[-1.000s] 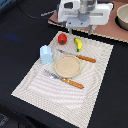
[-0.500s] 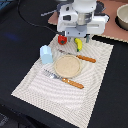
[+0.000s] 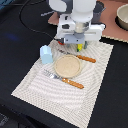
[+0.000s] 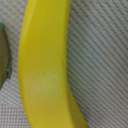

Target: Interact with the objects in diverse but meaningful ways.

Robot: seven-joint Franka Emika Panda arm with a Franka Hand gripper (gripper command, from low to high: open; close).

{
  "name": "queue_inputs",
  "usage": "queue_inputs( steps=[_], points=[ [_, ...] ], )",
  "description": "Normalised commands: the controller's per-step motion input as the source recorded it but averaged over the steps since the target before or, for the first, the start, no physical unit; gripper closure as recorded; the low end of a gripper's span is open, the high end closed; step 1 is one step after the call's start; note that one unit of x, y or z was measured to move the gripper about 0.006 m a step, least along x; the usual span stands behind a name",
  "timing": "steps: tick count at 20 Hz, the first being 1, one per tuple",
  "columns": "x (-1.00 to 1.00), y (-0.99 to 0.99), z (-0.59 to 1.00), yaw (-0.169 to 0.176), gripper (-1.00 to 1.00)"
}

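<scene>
Arm (image 3: 77, 20) lower over banana (image 4: 47, 70)

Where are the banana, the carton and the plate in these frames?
banana (image 4: 47, 75): wrist view, middle of its yellow skin.
pale blue carton (image 3: 46, 54): exterior view, its front face.
tan round plate (image 3: 67, 65): exterior view, centre of its bare surface.

Setting: a dark, nearly black counter (image 3: 20, 45) fills most of the exterior view, under even, diffuse light. A pale striped cloth mat (image 3: 95, 95) lies on it, turned at an angle. At the far edge sits a reddish-brown board (image 3: 112, 30) — bearing a pale bowl (image 3: 123, 17) at the exterior view's right. A dark cable (image 3: 27, 25) curves across the counter.
</scene>
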Motion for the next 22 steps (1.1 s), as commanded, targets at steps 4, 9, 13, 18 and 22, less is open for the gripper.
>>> queue_inputs(
  steps=[4, 9, 13, 18, 22],
  points=[
    [0.05, 0.0, -0.03, 0.002, 1.0],
    [0.05, 0.0, -0.08, 0.004, 1.0],
    [0.1, 0.0, -0.07, 0.009, 1.0],
    [0.34, 0.03, 0.61, -0.01, 1.0],
    [0.33, 0.01, 1.0, -0.068, 1.0]
  ],
)
